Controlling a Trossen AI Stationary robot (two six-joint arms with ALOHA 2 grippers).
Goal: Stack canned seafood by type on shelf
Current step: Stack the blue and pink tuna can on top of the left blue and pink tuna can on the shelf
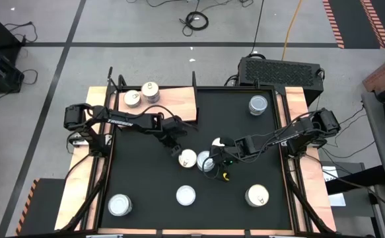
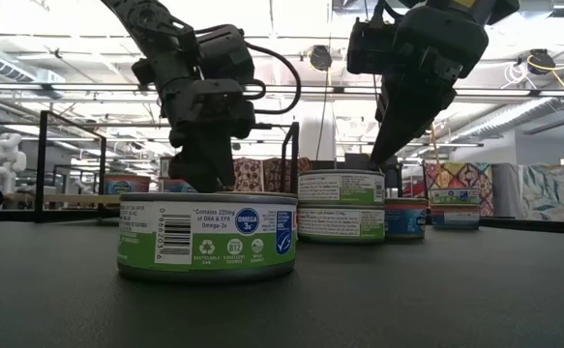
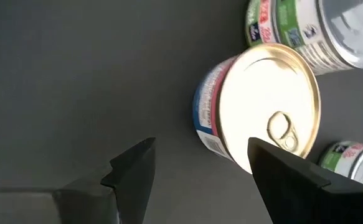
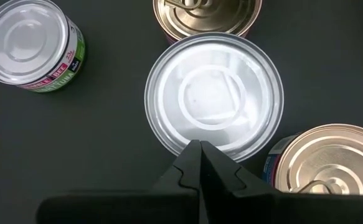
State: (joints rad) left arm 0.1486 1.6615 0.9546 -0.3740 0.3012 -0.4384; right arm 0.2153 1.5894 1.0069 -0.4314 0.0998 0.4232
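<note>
Now left gripper (image 1: 178, 149) hangs wide open, empty, beside gold-top tin (image 1: 187, 158) mid-mat; shelf (image 1: 172, 106) at 11 o'clock holds three tins. Right gripper (image 1: 222, 158) pinched closed, empty, over silver-top tin (image 1: 206, 160). Tin likely rigid, hefty, slick; grasp across side wall.

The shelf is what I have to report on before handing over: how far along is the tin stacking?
Early. The shelf holds a single tin beside a two-high stack. No tin is gripped: the left claw is open by a gold-topped tin at mid-mat, and the right claw is shut above a two-high stack. More tins sit around the mat.
</note>
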